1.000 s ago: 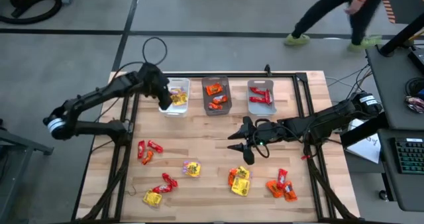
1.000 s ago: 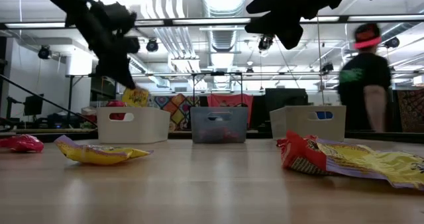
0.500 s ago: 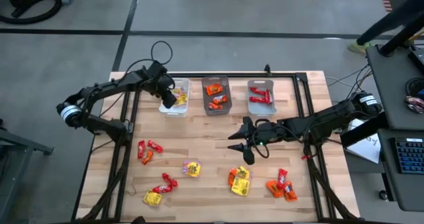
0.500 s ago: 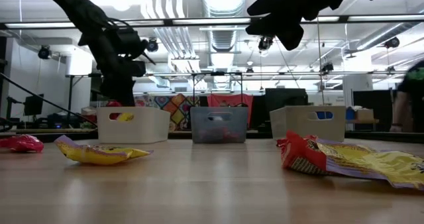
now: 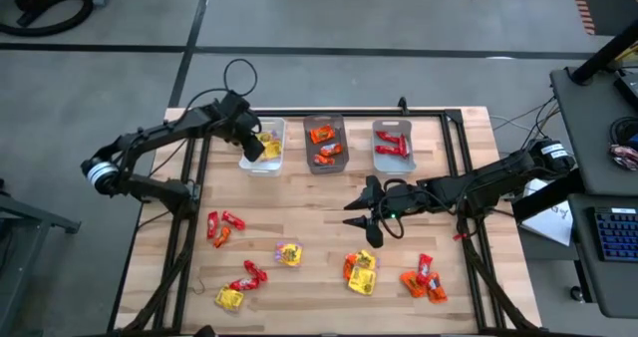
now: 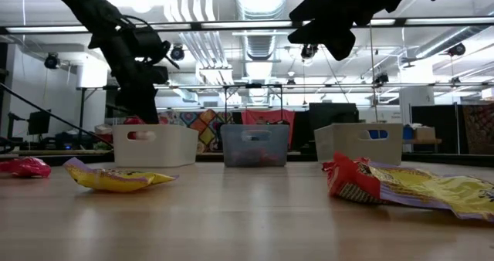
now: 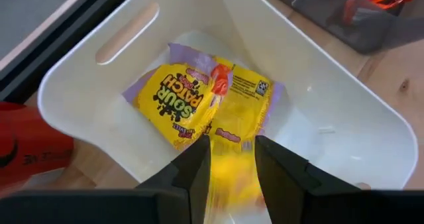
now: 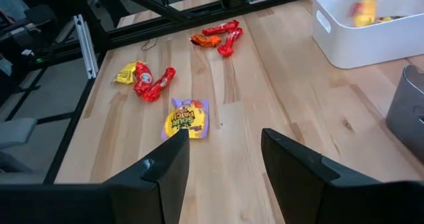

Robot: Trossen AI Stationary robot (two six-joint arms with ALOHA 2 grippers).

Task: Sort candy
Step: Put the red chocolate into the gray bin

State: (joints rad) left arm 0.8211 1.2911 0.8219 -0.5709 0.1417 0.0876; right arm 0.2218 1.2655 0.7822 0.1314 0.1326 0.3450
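Note:
My left gripper [image 7: 232, 148] hangs over the white bin [image 5: 264, 146] at the far left, pointing steeply down into it, fingers apart. A yellow candy packet [image 7: 233, 177] shows as a blur between the fingers. Two more yellow packets [image 7: 205, 105] lie on the bin's floor. Red and orange candy lies in the dark bin [image 5: 325, 144] and red candy in the grey bin [image 5: 394, 144]. Loose candy [image 5: 360, 272] is scattered on the near half of the table. My right gripper [image 5: 351, 215] waits open above mid-table, with nothing between its fingers [image 8: 222, 141]. My left gripper has the blurred yellow packet [image 7: 232, 184] in the gap between its two fingers, which point down into the white bin. I cannot tell whether the fingers touch it.
A red can [image 7: 20, 144] stands just outside the white bin. Loose packets lie in clusters [image 5: 221, 225], [image 5: 289, 253], [image 5: 424, 277], [image 5: 239, 287]. A black frame [image 5: 454, 148] runs along the table's edges. Bare wood lies between the bins and the loose candy.
My left gripper has gone down and a little right into the white bin. The yellow packet that hung below it above the bin's rim in the low view is now hidden behind the rim. A person beyond the table has walked out of view.

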